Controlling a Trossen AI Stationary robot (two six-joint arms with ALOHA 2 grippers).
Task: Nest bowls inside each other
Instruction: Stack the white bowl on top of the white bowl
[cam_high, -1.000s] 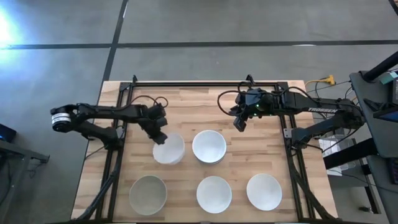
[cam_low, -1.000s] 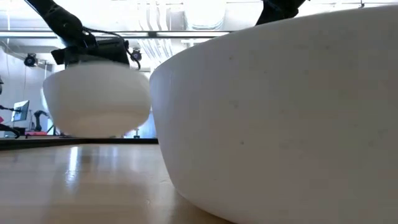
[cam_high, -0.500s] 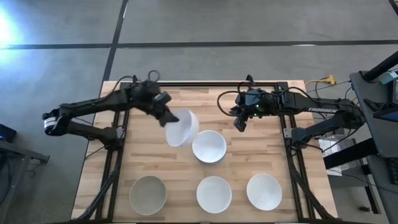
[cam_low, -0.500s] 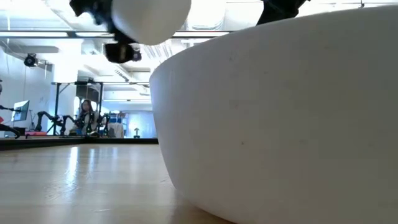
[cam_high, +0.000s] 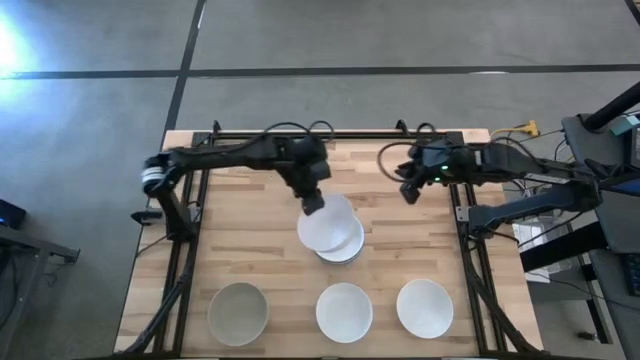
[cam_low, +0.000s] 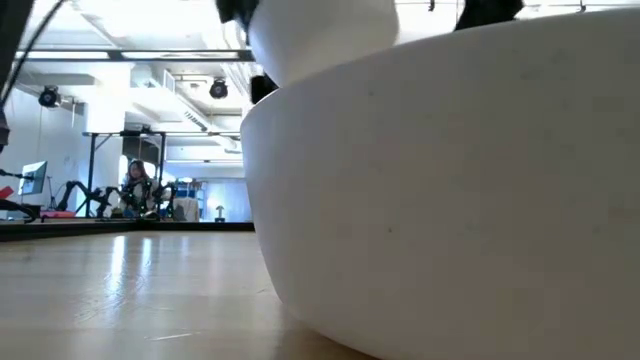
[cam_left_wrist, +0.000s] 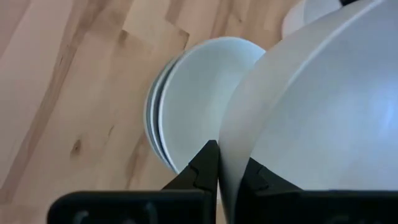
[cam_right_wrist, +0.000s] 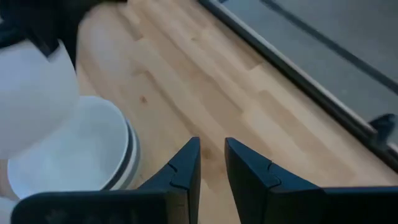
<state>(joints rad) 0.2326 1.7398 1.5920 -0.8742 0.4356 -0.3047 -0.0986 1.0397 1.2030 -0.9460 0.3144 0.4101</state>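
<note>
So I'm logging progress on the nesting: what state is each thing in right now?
Carried white bowl: pinched by its rim, above the stack.
Stacked white bowls: nested, on the table.
Grey bowl: alone, empty.
Left end effector: shut on the bowl.
Right end effector: empty, aside.

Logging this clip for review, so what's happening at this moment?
The left gripper is shut on the rim of a white bowl and holds it over the stack of bowls in the table's middle, not yet nested. The right gripper draws back empty near the table's far edge. Three more bowls sit in a row along the near edge.
</note>
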